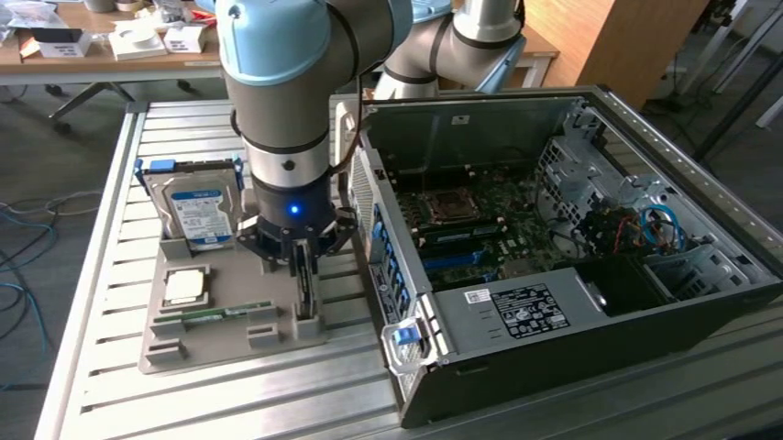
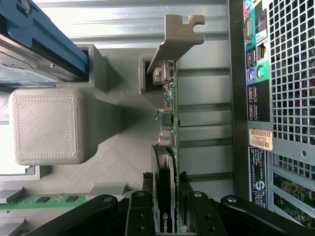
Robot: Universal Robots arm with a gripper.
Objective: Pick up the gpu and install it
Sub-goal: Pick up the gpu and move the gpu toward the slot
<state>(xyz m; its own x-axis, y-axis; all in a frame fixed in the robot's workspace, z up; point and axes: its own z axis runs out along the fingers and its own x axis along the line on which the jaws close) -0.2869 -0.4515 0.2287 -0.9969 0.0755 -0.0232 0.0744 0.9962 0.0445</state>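
claw [image 2: 168,197] partly closed, gripping gpu [image 2: 168,105], on edge in grey holder [image 2: 123,162]

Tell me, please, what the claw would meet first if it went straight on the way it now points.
Probably the gpu, standing on edge in the grey holder, right in line with the claw.

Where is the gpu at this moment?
In the exterior view, the gpu stands on edge in the grey holder, on that view's left of the open computer case, with the jaws closed on it.
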